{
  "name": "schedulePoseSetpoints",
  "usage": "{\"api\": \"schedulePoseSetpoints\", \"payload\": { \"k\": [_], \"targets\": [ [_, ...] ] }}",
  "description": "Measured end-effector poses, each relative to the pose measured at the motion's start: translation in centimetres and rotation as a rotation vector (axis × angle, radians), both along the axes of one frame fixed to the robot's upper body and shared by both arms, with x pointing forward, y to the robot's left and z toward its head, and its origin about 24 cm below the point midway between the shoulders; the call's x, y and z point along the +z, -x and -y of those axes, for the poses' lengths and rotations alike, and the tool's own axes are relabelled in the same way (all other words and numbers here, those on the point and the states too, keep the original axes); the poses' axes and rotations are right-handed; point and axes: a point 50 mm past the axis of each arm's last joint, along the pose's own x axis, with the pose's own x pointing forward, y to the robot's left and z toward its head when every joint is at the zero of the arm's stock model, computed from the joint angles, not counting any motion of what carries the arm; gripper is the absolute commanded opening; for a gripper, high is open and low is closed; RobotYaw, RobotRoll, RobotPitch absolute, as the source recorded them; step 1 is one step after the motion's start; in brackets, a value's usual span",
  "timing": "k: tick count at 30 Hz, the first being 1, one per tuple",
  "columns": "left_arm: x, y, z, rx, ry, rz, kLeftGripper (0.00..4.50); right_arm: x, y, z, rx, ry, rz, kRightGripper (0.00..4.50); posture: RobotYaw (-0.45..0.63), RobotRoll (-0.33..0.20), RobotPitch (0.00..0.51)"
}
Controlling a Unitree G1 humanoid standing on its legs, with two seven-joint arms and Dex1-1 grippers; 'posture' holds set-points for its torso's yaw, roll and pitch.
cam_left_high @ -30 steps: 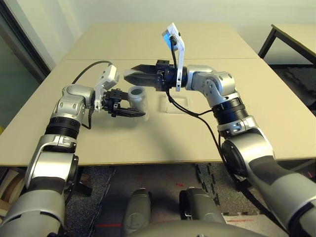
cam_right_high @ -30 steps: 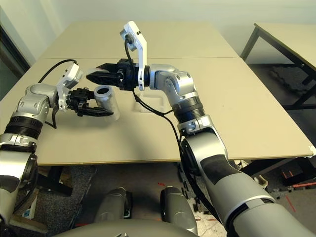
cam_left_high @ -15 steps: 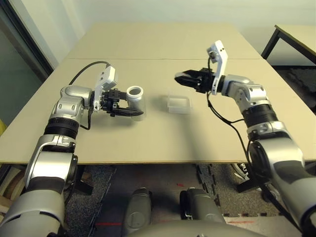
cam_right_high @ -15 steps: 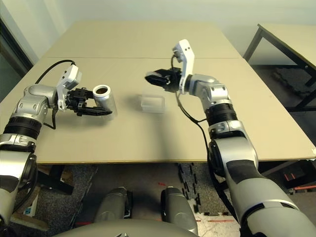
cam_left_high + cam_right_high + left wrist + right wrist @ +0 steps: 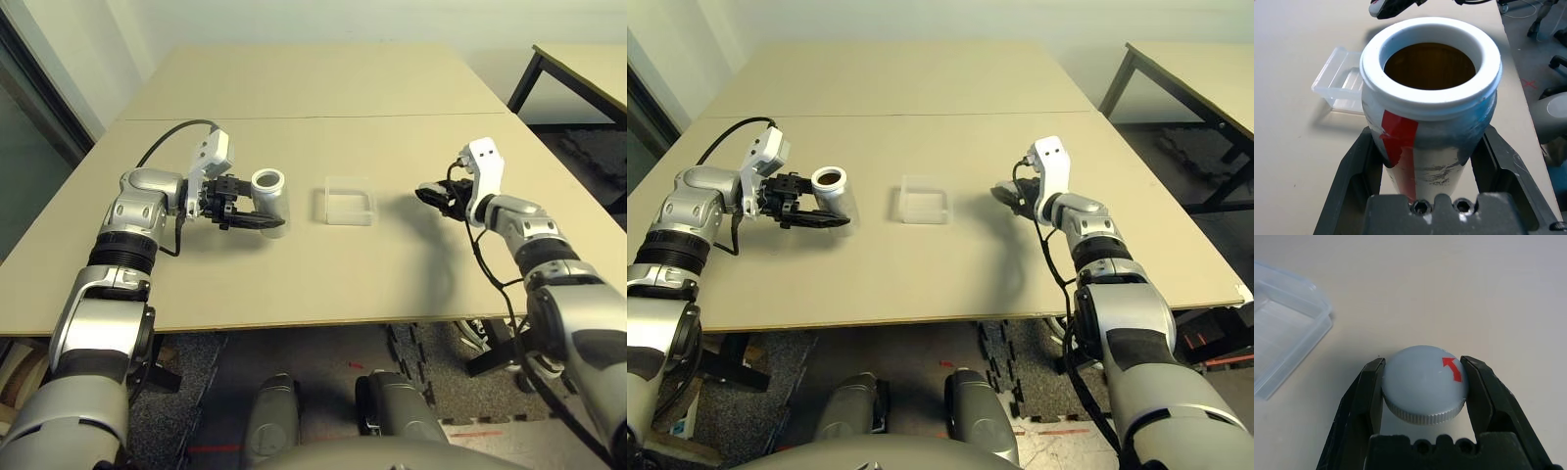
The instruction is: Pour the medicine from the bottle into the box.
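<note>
Left claw (image 5: 257, 219) pinches the uncapped bottle (image 5: 270, 200), box (image 5: 348, 203) well apart beside it.

No readable text anywhere; there is a red arrow on the grey cap (image 5: 1425, 384) and a red mark on the bottle.

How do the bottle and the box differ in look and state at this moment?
The bottle is a silver cylinder with a white rim; the box is clear, flat and square. The left claw grips the bottle, while nothing holds the box, which rests on the table. Both are open on top.
</note>
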Motion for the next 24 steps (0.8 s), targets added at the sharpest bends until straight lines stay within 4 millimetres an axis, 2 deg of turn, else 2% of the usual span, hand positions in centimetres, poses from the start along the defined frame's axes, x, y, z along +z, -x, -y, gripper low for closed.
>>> {"api": "schedulePoseSetpoints", "payload": {
  "k": [5, 14, 20, 24],
  "targets": [
    [0.2, -0.1, -0.1, 0.012, -0.002, 0.031, 2.79, -0.5, 0.1, -0.2, 0.000, 0.024, -0.017, 4.50, 0.02, 0.000, 0.019],
    [0.9, -1.1, 0.2, 0.064, -0.034, 0.142, 2.79, -0.5, 0.5, -0.1, 0.132, 0.094, -0.043, 4.50, -0.01, 0.000, 0.019],
    [1.4, -3.0, 1.8, 0.143, -0.110, 0.275, 2.79, 1.9, 0.3, -1.1, 0.337, 0.053, -0.005, 4.50, -0.03, 0.000, 0.018],
    [2.2, -4.3, 3.2, 0.208, -0.166, 0.394, 2.79, 4.4, 0.4, -2.4, 0.500, 0.029, 0.051, 4.50, -0.03, 0.000, 0.019]
  ]
}}
